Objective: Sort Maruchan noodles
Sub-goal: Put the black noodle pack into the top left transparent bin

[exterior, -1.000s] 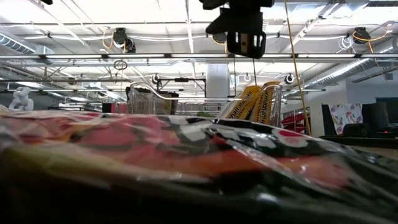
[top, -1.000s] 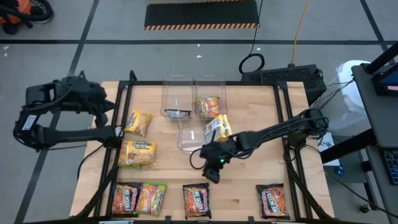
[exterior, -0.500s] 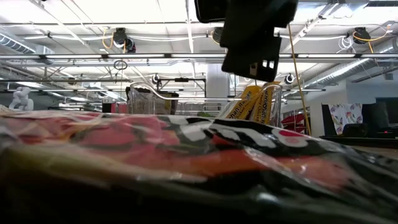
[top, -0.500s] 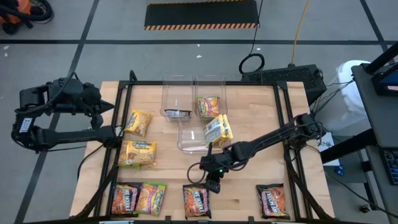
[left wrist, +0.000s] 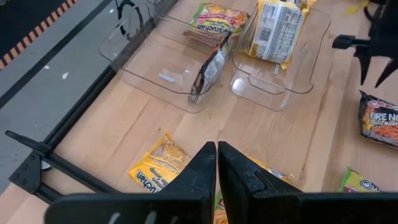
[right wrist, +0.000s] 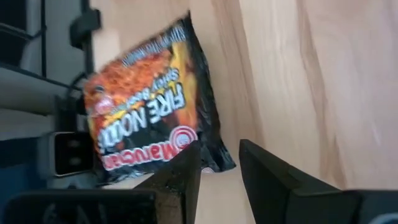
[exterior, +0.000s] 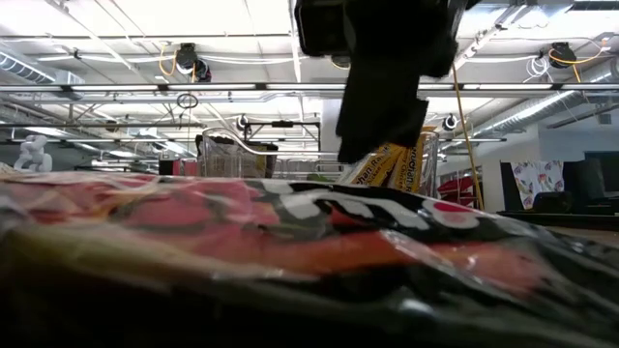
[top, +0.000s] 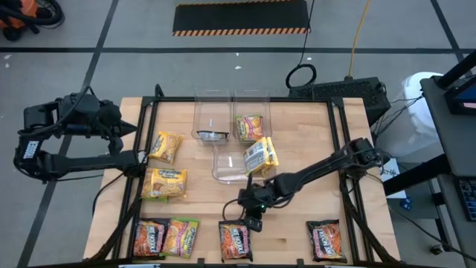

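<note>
Packet (top: 235, 240) in black, just beneath right pincer (top: 254, 222), jaws apart.

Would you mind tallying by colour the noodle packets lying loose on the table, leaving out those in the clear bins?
Yellow packets: 2
Dark orange-red packets: 3
Lime-green packets: 2
Total: 7
</note>
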`<state>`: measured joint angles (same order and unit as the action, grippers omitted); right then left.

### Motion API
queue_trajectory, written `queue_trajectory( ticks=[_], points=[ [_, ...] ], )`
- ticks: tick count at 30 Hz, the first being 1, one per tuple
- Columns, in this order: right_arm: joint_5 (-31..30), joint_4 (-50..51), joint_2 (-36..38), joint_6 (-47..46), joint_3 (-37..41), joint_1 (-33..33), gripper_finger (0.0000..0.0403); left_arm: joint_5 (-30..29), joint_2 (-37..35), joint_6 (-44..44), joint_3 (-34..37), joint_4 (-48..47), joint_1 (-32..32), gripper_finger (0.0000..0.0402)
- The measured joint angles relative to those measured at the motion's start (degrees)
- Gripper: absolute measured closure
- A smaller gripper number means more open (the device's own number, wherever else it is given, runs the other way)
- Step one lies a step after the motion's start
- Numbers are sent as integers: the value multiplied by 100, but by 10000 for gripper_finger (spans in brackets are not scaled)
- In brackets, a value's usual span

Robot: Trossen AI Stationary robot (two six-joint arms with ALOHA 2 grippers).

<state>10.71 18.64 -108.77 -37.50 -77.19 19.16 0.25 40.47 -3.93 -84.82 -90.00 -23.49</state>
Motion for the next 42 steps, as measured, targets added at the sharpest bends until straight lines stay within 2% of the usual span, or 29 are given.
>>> queue_trajectory(
  ticks=[9,30,35,42],
  points=[
    [155,-25,-356,122,2,9,298,-2,0,3,0,0,0,380],
    [159,-312,-566,568,2,-2,298,-2,2,25,0,-2,0,380],
    [564,-446,-570,525,4,-2,298,-6,2,35,0,-2,0,380],
    [780,-520,-735,488,2,5,298,-4,2,33,0,-2,-1,380]
  ],
)
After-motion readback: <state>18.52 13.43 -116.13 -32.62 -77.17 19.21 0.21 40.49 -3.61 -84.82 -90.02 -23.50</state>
